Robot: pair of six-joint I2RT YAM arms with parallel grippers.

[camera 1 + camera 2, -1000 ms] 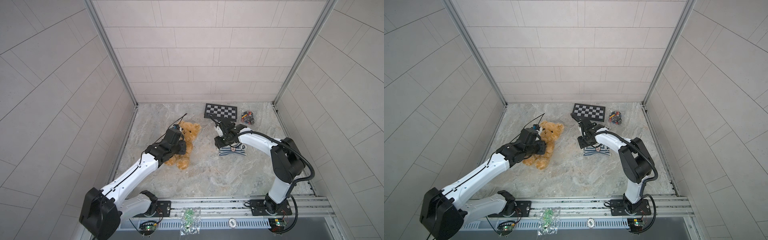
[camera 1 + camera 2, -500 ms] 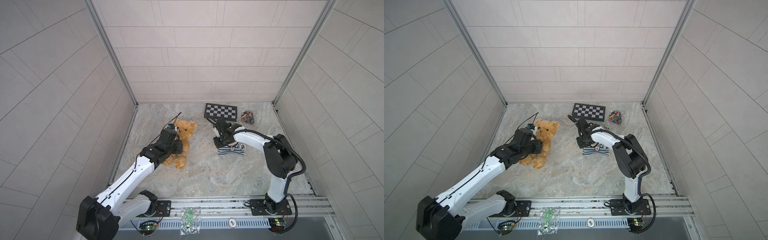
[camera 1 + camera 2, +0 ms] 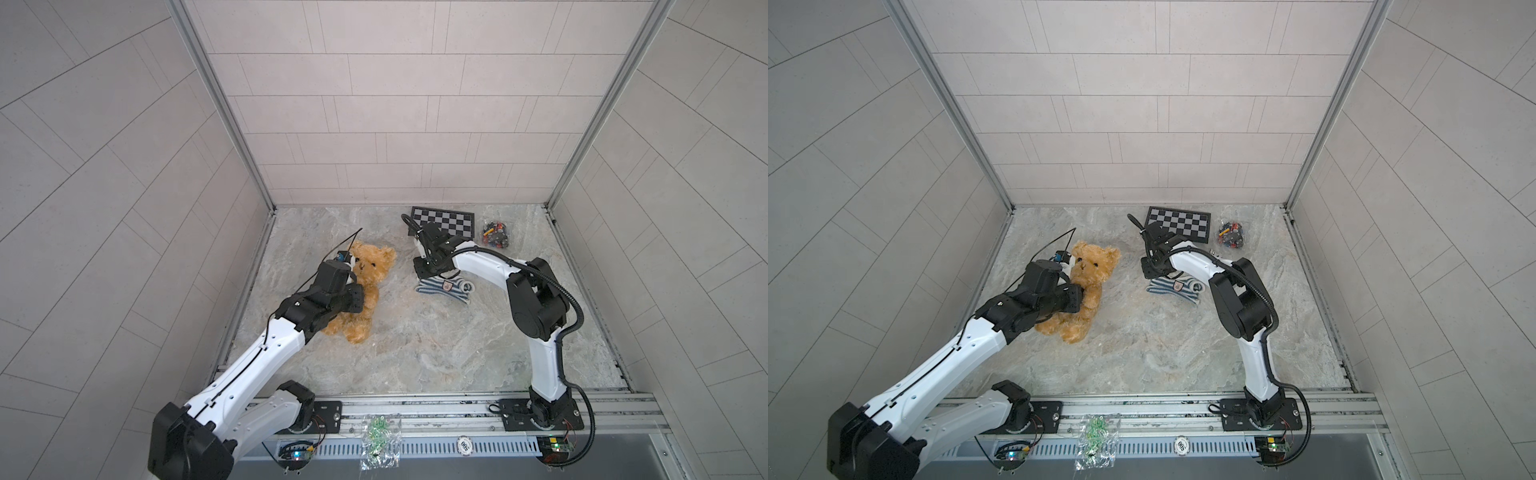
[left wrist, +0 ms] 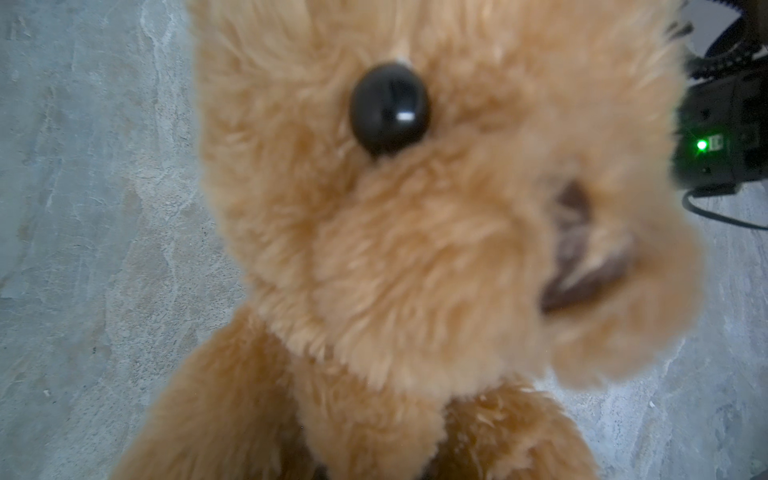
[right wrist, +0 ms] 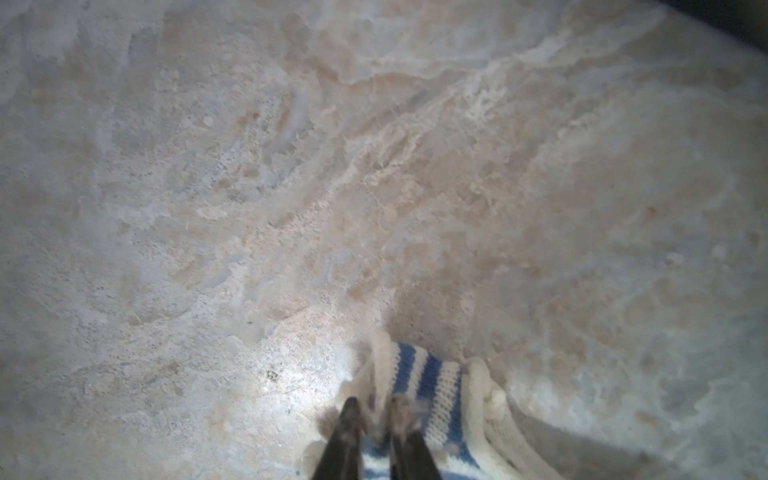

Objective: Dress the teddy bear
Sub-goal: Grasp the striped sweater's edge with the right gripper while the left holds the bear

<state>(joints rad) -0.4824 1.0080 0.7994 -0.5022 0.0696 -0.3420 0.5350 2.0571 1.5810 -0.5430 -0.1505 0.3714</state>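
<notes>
The golden-brown teddy bear (image 3: 370, 274) (image 3: 1092, 270) lies on its back at the left of the marble floor, head toward the back wall. My left gripper (image 3: 359, 297) (image 3: 1079, 297) is shut on its body from the left. The bear's face (image 4: 415, 249) fills the left wrist view and its fur hides the jaws. The blue-and-white striped sweater (image 3: 442, 286) (image 3: 1173, 286) lies crumpled at centre right. My right gripper (image 3: 428, 276) (image 5: 374, 415) points down at the sweater's left end. Its dark fingertips (image 5: 351, 415) pinch a white fold of the sweater (image 5: 432, 382).
A chessboard (image 3: 446, 220) lies against the back wall, with a bag of small coloured pieces (image 3: 495, 233) to its right. Tiled walls close in three sides. The metal mounting rail (image 3: 415, 405) runs along the front, with a small bag of green parts (image 3: 378, 436) on it.
My right gripper has shifted left along the sweater and its jaws have narrowed onto the white edge; the sweater has slid a little left. The left arm still holds the bear, almost in place.
</notes>
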